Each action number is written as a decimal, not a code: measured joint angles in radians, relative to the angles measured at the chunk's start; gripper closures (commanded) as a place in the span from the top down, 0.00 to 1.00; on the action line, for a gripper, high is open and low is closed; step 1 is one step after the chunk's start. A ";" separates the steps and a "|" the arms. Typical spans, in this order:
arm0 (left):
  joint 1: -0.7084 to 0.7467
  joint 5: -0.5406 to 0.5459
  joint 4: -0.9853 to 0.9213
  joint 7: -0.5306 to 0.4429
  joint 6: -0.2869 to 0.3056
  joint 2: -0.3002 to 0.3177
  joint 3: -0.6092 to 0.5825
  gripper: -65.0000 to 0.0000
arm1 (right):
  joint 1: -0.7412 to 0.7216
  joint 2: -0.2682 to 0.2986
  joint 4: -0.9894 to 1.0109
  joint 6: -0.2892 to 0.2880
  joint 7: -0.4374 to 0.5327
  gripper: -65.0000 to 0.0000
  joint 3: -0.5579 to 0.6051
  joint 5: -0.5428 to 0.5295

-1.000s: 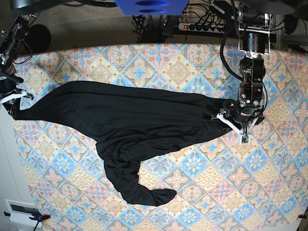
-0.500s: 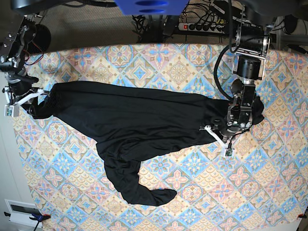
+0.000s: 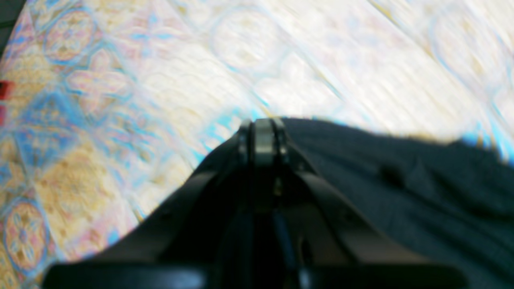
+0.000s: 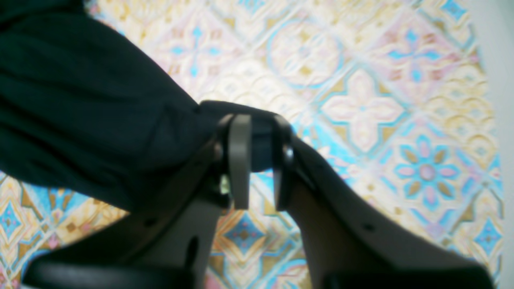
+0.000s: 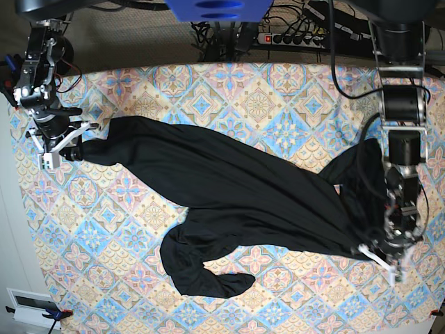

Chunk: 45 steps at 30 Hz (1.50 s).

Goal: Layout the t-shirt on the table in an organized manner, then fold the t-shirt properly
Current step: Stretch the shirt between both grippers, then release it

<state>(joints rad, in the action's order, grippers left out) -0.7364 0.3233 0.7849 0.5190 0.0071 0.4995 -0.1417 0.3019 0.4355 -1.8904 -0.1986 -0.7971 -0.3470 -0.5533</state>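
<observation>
Since the earlier frames, left gripper (image 5: pixel 381 256) drags the shirt (image 5: pixel 229 188) end outward across the table (image 5: pixel 278 90), jaws clamped on fabric. Right gripper (image 4: pixel 257 160) moves inward, jaws parted with a fold between them. Shirt lies diagonal and bunched, so layout is unfinished. Fabric: soft, matte, creased.

No text, label, brand, number or sign can be read in any view. The shirt (image 5: pixel 229 188) is plain black with no print, and the desk (image 5: pixel 278 97) cloth carries only a floral tile pattern. The left wrist view is too blurred to show any lettering.
</observation>
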 measured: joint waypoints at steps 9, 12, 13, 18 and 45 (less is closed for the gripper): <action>-0.173 -0.013 -0.232 -0.136 -0.013 0.047 0.035 0.00 | -0.003 -0.002 0.000 0.000 0.000 0.14 0.107 0.001; -0.167 -0.007 -0.200 -0.027 -0.013 0.040 0.034 0.02 | -0.003 0.000 0.000 0.000 0.002 0.14 0.134 0.000; -0.149 -0.006 -0.160 0.019 -0.014 0.040 0.034 0.05 | -0.003 -0.001 0.000 0.000 0.001 0.14 0.141 0.000; 0.092 0.053 0.257 0.194 -0.011 0.039 0.052 0.34 | -0.008 -0.001 0.001 0.000 0.002 0.14 0.143 0.001; 0.665 -0.021 0.696 0.394 -0.009 -0.417 0.227 0.50 | -0.069 0.000 0.010 0.000 0.005 0.14 0.164 -0.001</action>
<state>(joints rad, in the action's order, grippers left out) -0.0711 0.3019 1.4807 0.9134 -0.0021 0.0822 0.0853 0.2329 0.4351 -1.8801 -0.1989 -0.7925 -0.1833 -0.5541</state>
